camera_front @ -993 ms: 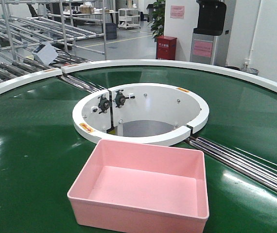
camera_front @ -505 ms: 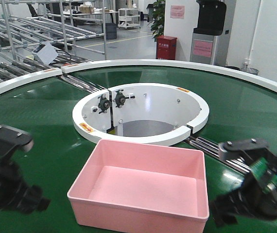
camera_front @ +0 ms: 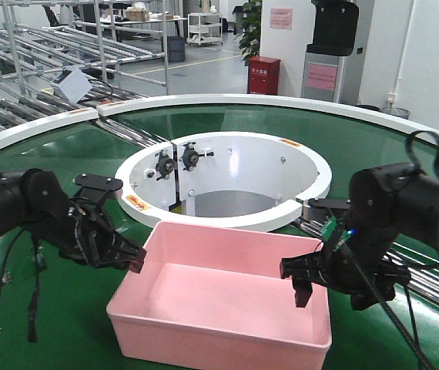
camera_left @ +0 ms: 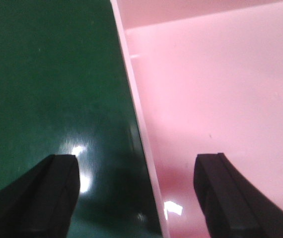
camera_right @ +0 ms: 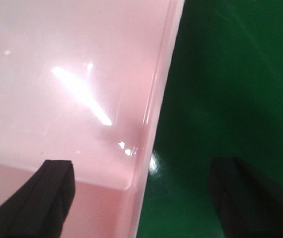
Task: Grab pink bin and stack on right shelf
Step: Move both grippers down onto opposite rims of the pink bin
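The pink bin (camera_front: 219,301) sits on the green conveyor belt (camera_front: 404,169), close to the front. My left gripper (camera_front: 133,260) is open at the bin's left wall. In the left wrist view the gripper (camera_left: 134,163) straddles that wall, with one finger over the belt (camera_left: 47,74) and the other over the bin's inside (camera_left: 221,89). My right gripper (camera_front: 310,284) is open at the bin's right wall. In the right wrist view it (camera_right: 144,168) straddles that wall, with one finger over the bin's inside (camera_right: 72,74) and the other over the belt (camera_right: 236,74). The right shelf is out of view.
A white ring-shaped hub (camera_front: 227,166) stands just behind the bin, with an open well inside it. Steel rollers (camera_front: 427,274) cross the belt at the right and behind the hub. Roller racks (camera_front: 42,46), a red box (camera_front: 263,75) and a grey machine (camera_front: 329,54) stand far back.
Two seconds ago no arm was in view. Both arms have come in from the sides and now have their open jaws over the bin's left and right walls. The bin has not moved.
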You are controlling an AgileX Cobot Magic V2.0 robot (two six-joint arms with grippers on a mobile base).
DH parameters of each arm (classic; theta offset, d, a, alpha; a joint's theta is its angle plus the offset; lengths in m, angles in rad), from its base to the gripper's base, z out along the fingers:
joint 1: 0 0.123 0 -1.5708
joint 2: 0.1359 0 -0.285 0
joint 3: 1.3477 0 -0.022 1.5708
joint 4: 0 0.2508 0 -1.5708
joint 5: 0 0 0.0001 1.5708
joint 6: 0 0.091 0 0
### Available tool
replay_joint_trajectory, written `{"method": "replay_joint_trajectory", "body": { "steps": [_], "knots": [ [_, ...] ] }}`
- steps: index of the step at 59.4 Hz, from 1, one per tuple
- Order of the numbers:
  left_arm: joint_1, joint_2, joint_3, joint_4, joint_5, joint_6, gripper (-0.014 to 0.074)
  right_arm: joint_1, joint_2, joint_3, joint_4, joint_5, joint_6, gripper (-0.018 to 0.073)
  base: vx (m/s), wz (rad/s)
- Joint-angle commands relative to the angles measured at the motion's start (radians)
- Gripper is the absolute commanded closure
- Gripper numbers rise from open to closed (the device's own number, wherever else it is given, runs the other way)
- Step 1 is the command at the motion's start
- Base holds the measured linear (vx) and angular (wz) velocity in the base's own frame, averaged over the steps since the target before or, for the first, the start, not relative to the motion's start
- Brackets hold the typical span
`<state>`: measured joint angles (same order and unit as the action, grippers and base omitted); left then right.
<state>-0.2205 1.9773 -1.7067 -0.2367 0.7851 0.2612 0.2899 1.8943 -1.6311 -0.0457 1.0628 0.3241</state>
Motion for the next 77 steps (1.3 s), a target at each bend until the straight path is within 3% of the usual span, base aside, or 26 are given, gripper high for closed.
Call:
{"method": "replay_joint_trajectory", "body": {
  "steps": [1, 10, 22, 26, 36, 42, 52, 60, 70, 77],
  "knots": [
    [-0.009, -0.005, -0.091, -0.028, -0.046, 0.001, 0.0009, -0.002, -0.007, -0.068, -0.047, -0.018, 0.052, -0.0024, 0.00, 0.00],
    [-0.011, 0.073, -0.154, -0.060, -0.041, 0.002, 0.0009, -0.002, 0.064, -0.121, -0.062, -0.030, 0.082, -0.0010, 0.00, 0.00],
    [-0.042, 0.128, -0.183, -0.040, -0.050, 0.001, 0.0009, -0.002, 0.143, -0.178, -0.084, -0.029, 0.141, 0.0067, 0.00, 0.00],
    [-0.049, 0.137, -0.183, -0.005, -0.050, -0.029, 0.0011, -0.002, 0.158, -0.181, -0.084, -0.030, 0.148, 0.0099, 0.00, 0.00],
    [-0.069, 0.148, -0.183, 0.132, -0.059, -0.203, 0.0011, 0.001, 0.175, -0.181, -0.084, -0.031, 0.186, 0.0181, 0.00, 0.00],
    [-0.077, 0.148, -0.183, 0.178, -0.059, -0.215, 0.0036, 0.001, 0.179, -0.180, -0.082, -0.032, 0.190, 0.0233, 0.00, 0.00],
    [-0.079, 0.148, -0.183, 0.186, -0.060, -0.226, 0.0163, 0.001, 0.179, -0.180, -0.091, -0.033, 0.222, 0.0379, 0.00, 0.00],
    [-0.079, 0.148, -0.183, 0.186, -0.059, -0.242, 0.0314, 0.001, 0.179, -0.180, -0.096, -0.036, 0.234, 0.0498, 0.00, 0.00],
    [-0.079, 0.148, -0.183, 0.186, -0.059, -0.241, 0.0462, 0.001, 0.179, -0.180, -0.080, -0.029, 0.234, 0.0573, 0.00, 0.00],
    [-0.079, 0.141, -0.183, 0.185, -0.031, -0.255, 0.0529, 0.001, 0.169, -0.182, -0.077, -0.019, 0.230, 0.0573, 0.00, 0.00]
  ]
}}
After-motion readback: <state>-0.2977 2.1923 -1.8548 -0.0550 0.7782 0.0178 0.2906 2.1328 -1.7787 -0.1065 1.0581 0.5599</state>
